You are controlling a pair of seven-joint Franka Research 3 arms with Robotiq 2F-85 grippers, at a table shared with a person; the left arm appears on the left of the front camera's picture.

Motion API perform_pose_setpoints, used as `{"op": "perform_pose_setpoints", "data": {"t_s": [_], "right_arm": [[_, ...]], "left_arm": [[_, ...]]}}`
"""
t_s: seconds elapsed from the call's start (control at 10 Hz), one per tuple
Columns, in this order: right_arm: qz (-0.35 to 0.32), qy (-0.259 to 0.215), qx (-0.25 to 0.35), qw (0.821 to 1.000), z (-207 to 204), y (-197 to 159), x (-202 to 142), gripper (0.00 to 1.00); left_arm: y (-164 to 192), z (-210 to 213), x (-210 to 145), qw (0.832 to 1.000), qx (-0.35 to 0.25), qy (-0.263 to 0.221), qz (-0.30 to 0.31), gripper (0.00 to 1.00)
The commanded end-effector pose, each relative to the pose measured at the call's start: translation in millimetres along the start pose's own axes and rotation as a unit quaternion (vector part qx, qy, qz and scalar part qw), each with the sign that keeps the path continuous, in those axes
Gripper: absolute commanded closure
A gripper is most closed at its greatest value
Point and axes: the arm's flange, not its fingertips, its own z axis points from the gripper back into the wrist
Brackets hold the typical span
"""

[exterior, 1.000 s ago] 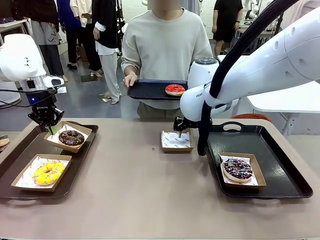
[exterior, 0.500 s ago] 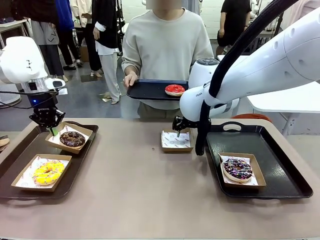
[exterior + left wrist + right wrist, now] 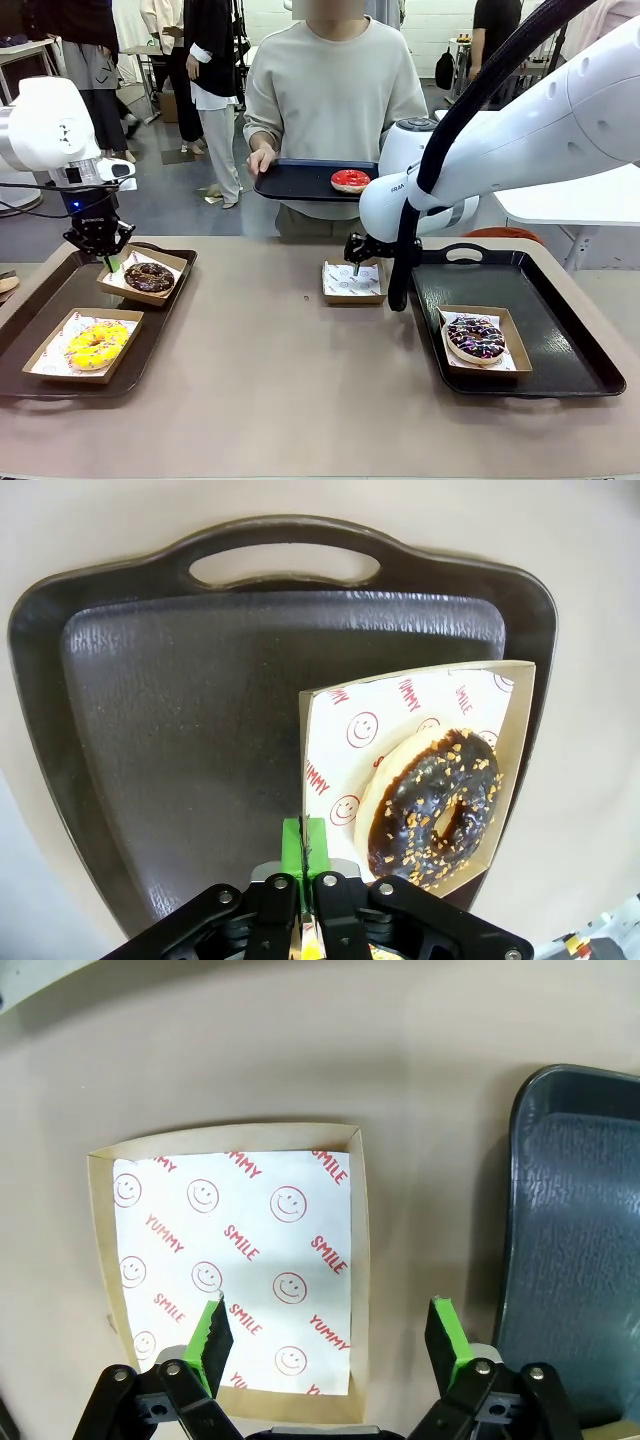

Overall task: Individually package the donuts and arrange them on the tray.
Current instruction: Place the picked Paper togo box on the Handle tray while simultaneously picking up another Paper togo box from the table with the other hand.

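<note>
A glossy chocolate-brown ring donut [image 3: 435, 807] with pale crumbs sat in a paper-lined cardboard tray [image 3: 335, 720] on the dark plastic tray [image 3: 180, 730]. The left gripper [image 3: 303, 840] pinched the cardboard tray's edge; the right gripper [image 3: 330, 1332] hung spread over an empty paper-lined carton [image 3: 240, 1260].

People stand in the aisle [image 3: 170, 70] beyond the tan table [image 3: 290, 370], near a white side table [image 3: 570, 205].

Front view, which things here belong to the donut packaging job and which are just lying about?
Job:
yellow-iced ring donut
chocolate brown ring donut
glossy red ring donut
dark purple sprinkled ring donut
empty paper-lined cardboard box
left black plastic tray
right black plastic tray

Lying about:
white side table
</note>
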Motion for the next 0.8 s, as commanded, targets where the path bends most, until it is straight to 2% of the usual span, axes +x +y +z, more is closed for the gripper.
{"op": "perform_pose_setpoints", "data": {"t_s": [0.0,0.7], "right_arm": [[0.003,-0.001,0.014,1.0,0.3,-6.5,-3.4,0.0],[-0.002,0.0,0.017,1.0,-0.7,-10.3,-2.7,0.0]], "left_arm": [[-4.5,-0.4,4.9,1.0,0.018,-0.006,0.019,0.99],[-6.8,-8.3,10.3,0.999,0.039,0.007,0.015,0.99]]}}
